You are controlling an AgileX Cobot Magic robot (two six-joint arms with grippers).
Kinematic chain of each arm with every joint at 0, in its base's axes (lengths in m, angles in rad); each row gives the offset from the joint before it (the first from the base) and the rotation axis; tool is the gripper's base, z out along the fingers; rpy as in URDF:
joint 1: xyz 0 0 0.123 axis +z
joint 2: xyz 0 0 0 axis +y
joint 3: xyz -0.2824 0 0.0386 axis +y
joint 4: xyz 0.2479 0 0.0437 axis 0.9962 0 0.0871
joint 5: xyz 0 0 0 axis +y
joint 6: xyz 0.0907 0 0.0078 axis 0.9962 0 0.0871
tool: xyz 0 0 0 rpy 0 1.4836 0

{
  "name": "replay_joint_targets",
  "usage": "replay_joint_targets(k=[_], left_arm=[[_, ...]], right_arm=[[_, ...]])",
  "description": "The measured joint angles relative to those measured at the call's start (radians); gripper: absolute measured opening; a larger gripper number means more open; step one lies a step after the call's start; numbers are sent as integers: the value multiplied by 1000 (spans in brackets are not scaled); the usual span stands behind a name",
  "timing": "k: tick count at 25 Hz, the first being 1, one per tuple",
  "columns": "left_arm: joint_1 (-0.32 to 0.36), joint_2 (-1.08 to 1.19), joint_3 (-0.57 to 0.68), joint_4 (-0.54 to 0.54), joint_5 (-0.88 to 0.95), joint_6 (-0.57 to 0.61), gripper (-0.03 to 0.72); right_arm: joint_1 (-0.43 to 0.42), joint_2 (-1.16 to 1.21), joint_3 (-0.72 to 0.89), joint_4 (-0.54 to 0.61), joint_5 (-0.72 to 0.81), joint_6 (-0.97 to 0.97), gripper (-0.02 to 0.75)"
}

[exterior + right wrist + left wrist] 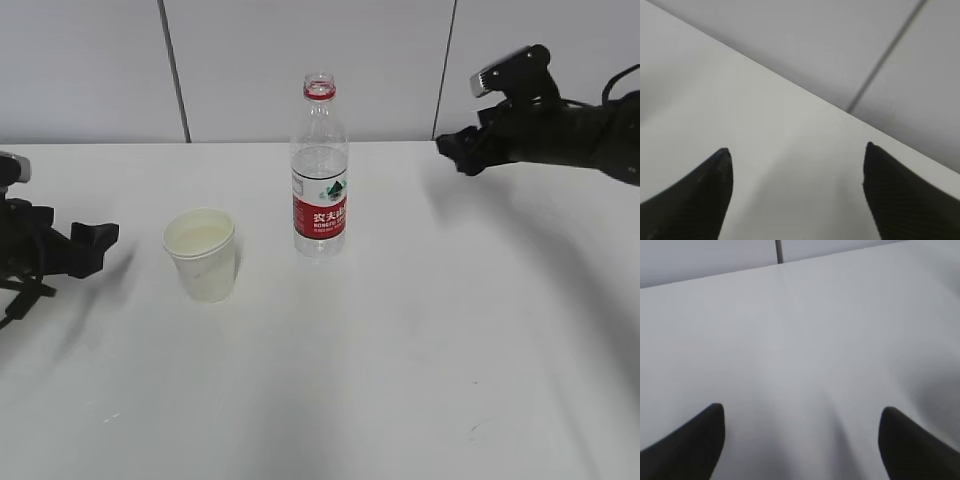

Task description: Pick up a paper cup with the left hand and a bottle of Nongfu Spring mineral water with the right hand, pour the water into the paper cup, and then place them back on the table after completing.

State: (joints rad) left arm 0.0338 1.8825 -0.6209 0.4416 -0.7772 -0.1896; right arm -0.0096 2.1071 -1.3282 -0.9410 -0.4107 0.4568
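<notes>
A white paper cup point(203, 253) stands upright on the white table point(400, 350), left of centre. A clear Nongfu Spring bottle point(320, 170) with a red label and no cap stands just right of the cup; I cannot tell how much water it holds. My left gripper point(100, 245) is open and empty at the left edge, a short way left of the cup. My right gripper point(455, 150) is open and empty at the upper right, raised above the table, well right of the bottle. Both wrist views show only spread fingertips point(695, 440) point(695, 195) over bare table.
A grey panelled wall point(250, 60) with dark seams runs behind the table's far edge. The wall also shows in the right wrist view point(840, 50) and in the left wrist view point(700, 260).
</notes>
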Motion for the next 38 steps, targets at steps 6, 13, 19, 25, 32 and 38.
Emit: replay_joint_targets(k=[6, 13, 19, 25, 32, 38], left_arm=[[-3, -58, -143, -1, 371, 1, 574], [-48, -114, -359, -55, 929, 1, 568], [-60, -116, -594, -120, 1428, 1, 561], [-60, -116, -775, -264, 1747, 111, 558], [-60, -121, -932, -462, 1925, 233, 554], [-60, -145, -999, -478, 2000, 267, 554]], right_arm=[[0, -61, -91, 21, 501, 0, 596], [0, -70, -221, 135, 1011, -85, 595], [0, -73, -364, 422, 1323, -339, 595], [0, -73, -559, 642, 1597, -491, 595], [0, -82, -721, 839, 1639, -545, 594], [0, -105, -730, 952, 1652, -555, 594]])
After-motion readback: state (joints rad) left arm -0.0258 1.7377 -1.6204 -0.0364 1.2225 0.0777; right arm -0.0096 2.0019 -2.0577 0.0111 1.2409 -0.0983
